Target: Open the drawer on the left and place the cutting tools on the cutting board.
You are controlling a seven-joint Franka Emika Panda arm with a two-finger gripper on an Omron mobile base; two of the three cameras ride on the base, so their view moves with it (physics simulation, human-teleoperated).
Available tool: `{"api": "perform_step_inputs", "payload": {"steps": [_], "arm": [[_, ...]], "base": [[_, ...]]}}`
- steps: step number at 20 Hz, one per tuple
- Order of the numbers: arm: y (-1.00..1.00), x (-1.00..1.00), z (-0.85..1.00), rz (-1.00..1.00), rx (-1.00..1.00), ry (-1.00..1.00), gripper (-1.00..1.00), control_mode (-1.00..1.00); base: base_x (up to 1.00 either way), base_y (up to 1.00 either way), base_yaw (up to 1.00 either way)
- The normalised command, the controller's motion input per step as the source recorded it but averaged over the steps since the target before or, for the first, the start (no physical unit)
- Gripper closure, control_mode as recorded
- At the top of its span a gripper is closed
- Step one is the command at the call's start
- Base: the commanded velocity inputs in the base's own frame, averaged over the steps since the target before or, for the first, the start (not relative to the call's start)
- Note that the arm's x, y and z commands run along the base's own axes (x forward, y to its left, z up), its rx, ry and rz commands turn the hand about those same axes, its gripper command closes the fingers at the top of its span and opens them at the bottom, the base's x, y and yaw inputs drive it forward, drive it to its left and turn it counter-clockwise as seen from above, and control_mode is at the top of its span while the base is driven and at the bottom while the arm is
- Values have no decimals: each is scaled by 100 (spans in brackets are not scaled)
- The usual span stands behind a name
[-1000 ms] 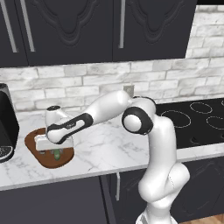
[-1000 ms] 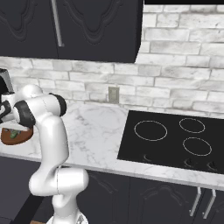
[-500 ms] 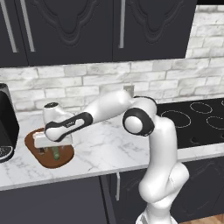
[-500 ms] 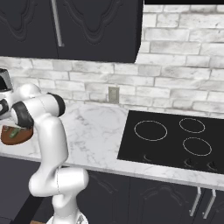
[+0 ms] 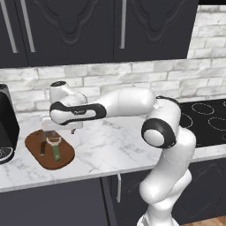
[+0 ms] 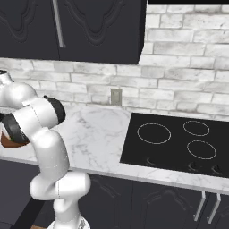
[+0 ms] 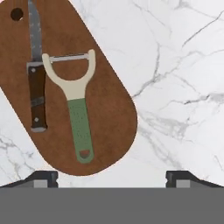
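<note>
From the left base view, my arm rises at the lower right, bends at a dark elbow joint and reaches far to the left across the white marble bench (image 5: 110,150). My forearm lies almost level, and my hand points down over the cutting board (image 5: 35,143), which sits on the bench just beside a black appliance (image 5: 8,126) at the left edge. My gripper (image 5: 56,133) hangs just above the board with nothing between the jaws. On the board lie the peeler (image 5: 56,148) and, to its left, the knife (image 5: 43,145), both flat. Black upper cabinets (image 5: 88,31) with vertical handles hang over a grey brick wall.

From the right base view, my arm stands at the lower left, its shoulder and elbow stacked and the forearm running off the left edge. A sliver of the brown board shows behind the elbow. To the right, a black cooktop (image 6: 179,143) is set into the bench.

From the hand view, I look straight down at the board. The peeler, cream head up and green handle down, lies beside the dark-handled knife, the two close and roughly parallel. My jaws stand wide apart and released, their tips at the bottom corners, clear of both tools.
</note>
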Motion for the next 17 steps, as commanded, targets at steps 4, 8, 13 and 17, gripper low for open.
{"api": "perform_step_inputs", "payload": {"steps": [4,8,13,17], "arm": [[-96,-47,77,0,0,0,-100,-100],[-100,-54,62,0,0,0,-100,-100],[-95,-46,44,0,0,0,-100,-100],[-92,-30,31,0,0,5,-100,-100]], "base": [[0,0,0],[0,0,0],[0,0,0],[0,0,0]]}}
